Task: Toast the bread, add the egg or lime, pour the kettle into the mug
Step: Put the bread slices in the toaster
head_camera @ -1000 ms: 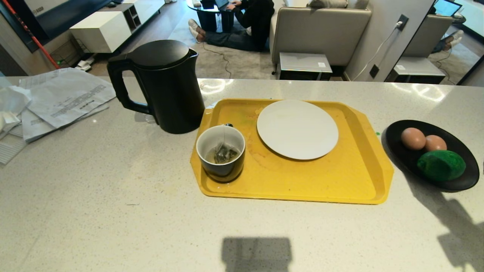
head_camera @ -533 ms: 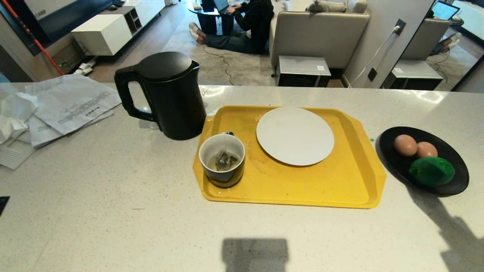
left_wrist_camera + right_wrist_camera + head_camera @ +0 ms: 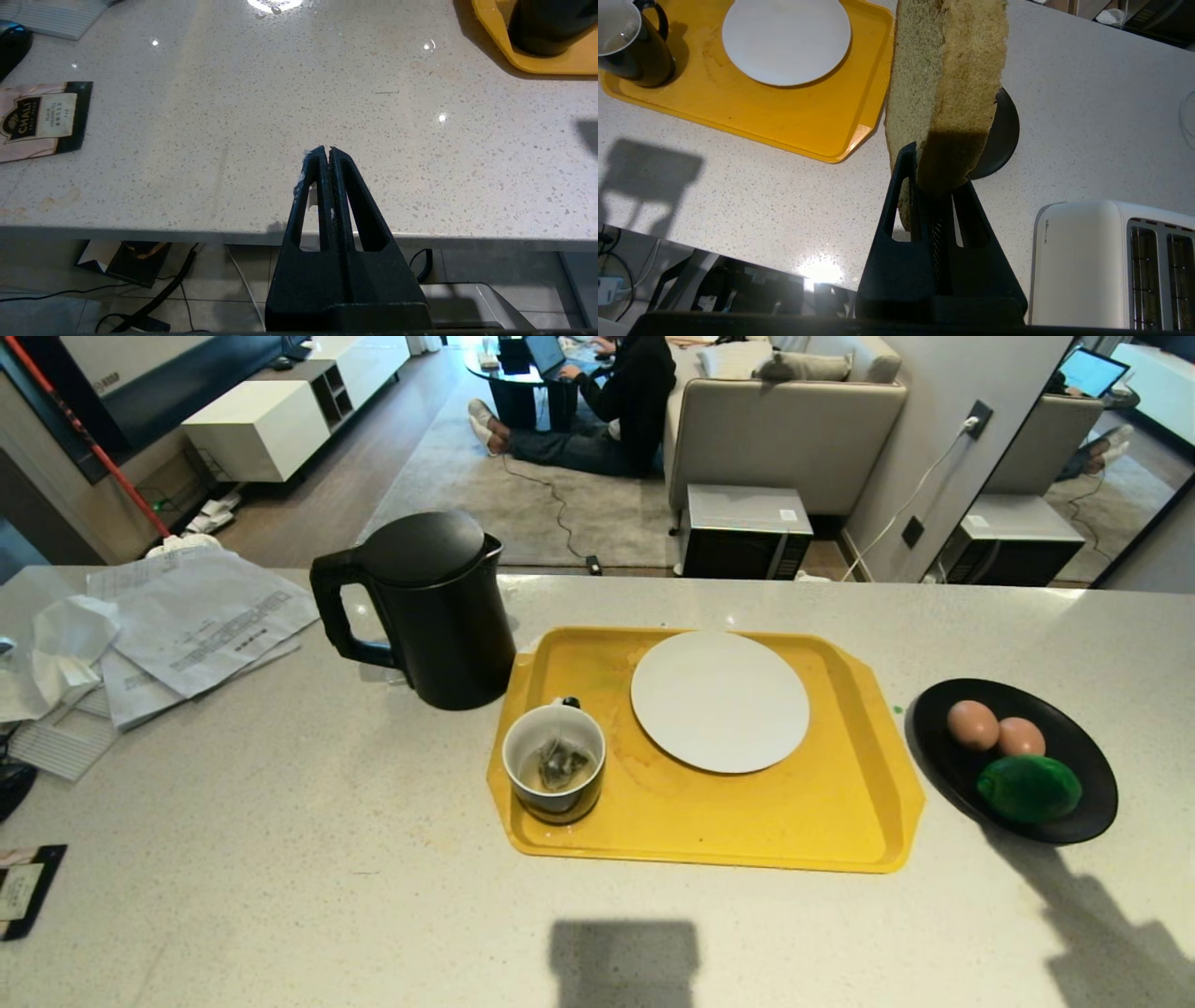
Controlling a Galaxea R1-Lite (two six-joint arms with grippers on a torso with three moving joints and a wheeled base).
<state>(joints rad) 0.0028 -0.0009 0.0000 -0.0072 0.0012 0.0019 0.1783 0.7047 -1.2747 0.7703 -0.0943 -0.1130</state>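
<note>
Well, the only writing that could be read was "CHALI" on a pink and black tea sachet [image 3: 39, 119] lying flat on the counter [image 3: 280, 821]; the printed papers [image 3: 201, 621] beside the kettle [image 3: 425, 611] were too small to read. The right gripper [image 3: 931, 154] was clamped on the bread [image 3: 945, 79], which stood on its edge, its long side pointing away from the fingers, above the counter between the yellow tray [image 3: 752, 116] and the white toaster [image 3: 1101, 261]. The left gripper [image 3: 325, 151] was closed on nothing, over the counter's near edge. The kettle's handle pointed to the left. The mug [image 3: 554, 775], with a tea bag inside, stood on the tray beside the white plate [image 3: 719, 702]. Two eggs [image 3: 994, 730] and the lime [image 3: 1029, 788] lay in the black dish [image 3: 1083, 807].
</note>
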